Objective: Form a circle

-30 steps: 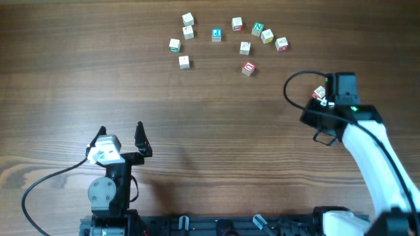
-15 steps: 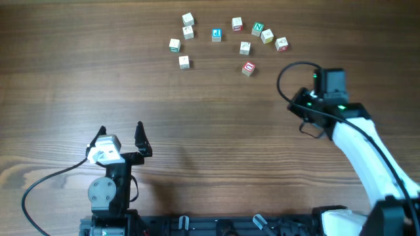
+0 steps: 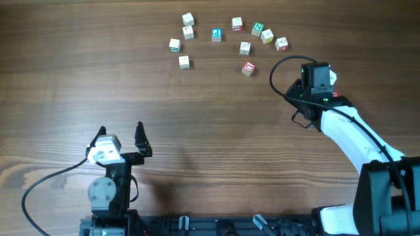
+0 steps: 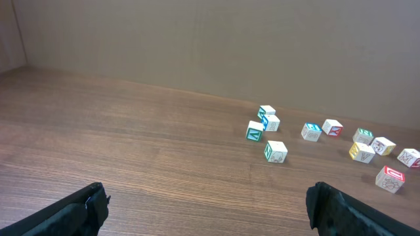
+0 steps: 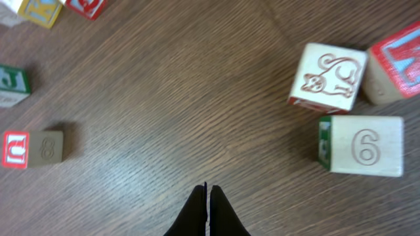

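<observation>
Several small lettered wooden blocks lie in a loose arc at the table's far side, from a white one (image 3: 174, 44) on the left to a red-faced one (image 3: 281, 44) on the right, with a red block (image 3: 248, 68) below them. My right gripper (image 3: 300, 88) (image 5: 209, 193) is shut with nothing in it, low over bare wood. To its right sit a cat block (image 5: 328, 77), a "6" block (image 5: 364, 145) and a red block (image 5: 397, 62); the arm mostly hides them from above. My left gripper (image 3: 121, 136) (image 4: 210, 203) is open near the front edge.
The blocks show far off in the left wrist view, the nearest a red-lettered one (image 4: 276, 151). The right arm's cable loops over the table (image 3: 279, 75) near the red block. Bare wood lies between the arc and the left arm's base (image 3: 108, 193).
My right arm has swung up and to the left, toward the arc of blocks, and its jaws have closed. The left arm has not moved.
</observation>
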You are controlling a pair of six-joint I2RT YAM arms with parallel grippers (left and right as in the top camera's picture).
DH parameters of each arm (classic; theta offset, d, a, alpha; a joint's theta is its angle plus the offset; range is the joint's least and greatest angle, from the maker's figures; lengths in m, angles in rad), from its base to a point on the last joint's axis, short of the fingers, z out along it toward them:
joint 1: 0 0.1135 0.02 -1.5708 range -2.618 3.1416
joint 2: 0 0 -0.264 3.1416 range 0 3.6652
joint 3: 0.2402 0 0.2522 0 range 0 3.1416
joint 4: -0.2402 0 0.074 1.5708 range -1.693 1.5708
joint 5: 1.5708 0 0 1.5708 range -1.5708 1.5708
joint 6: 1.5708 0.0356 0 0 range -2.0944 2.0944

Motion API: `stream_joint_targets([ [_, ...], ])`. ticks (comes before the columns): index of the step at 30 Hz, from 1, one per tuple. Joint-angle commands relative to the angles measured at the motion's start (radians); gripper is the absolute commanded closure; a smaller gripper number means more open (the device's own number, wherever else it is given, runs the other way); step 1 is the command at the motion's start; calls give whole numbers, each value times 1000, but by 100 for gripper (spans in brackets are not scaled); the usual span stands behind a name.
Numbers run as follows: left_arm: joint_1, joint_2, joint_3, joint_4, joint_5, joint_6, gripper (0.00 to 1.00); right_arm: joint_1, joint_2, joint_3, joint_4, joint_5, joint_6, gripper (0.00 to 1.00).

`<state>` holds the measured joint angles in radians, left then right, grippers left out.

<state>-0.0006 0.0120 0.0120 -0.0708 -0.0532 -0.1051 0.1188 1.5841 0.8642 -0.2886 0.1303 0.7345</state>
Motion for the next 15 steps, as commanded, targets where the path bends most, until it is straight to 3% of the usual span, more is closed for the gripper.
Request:
stream_joint_targets([
  [1, 6, -9, -6, 1, 12, 23, 0, 2, 15, 9, 9, 65, 21, 95],
  [15, 6, -9, -6, 1, 12, 23, 0, 0, 50, 9, -26, 170, 86, 95],
])
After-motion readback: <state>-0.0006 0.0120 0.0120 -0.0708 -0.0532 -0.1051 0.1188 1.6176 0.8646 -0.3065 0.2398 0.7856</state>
